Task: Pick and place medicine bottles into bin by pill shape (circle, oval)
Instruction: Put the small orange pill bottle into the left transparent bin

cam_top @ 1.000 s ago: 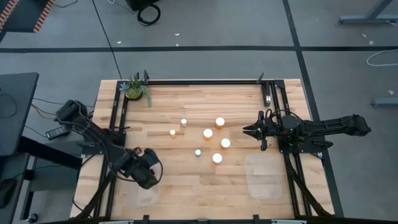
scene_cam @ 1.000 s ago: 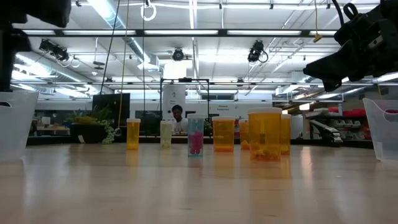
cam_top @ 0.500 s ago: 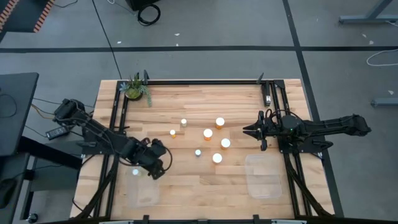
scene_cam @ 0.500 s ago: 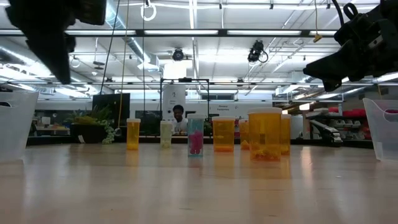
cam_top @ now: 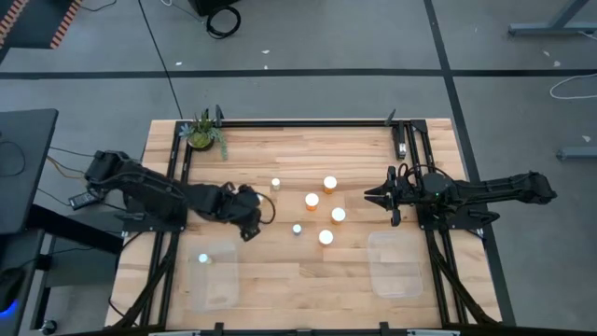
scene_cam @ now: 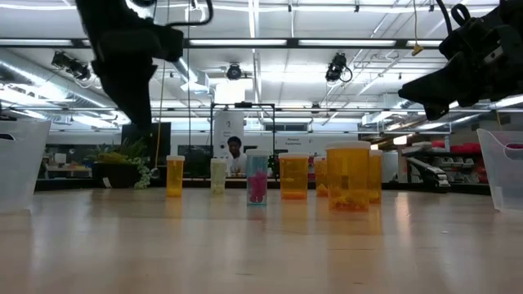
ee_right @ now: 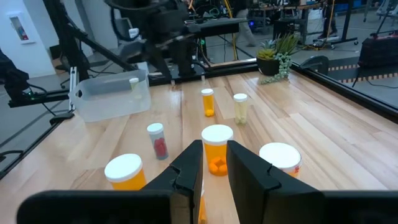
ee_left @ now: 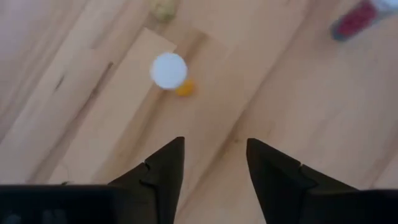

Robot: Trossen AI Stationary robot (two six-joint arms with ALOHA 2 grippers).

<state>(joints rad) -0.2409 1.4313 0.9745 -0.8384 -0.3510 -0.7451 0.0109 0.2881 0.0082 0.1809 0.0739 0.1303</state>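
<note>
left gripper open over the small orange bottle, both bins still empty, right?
Not quite. The left gripper is open over the small orange bottle, but the left bin already holds one bottle, as the high view shows. Only the right bin is empty.

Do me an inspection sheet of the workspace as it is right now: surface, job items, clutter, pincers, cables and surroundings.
Surface: wooden table, dry, nothing spilled.
Job's things: six medicine bottles stand loose mid-table; a small orange bottle stands under the left arm; one bottle is in the left bin; the right bin holds none.
Clutter: potted plant at the far left corner.
Grippers: left pincer open and empty above the small orange bottle; right pincer open, waiting at the right of the bottles.
Cables: black cable coil on the floor.
Surroundings: a person far behind the table.
</note>
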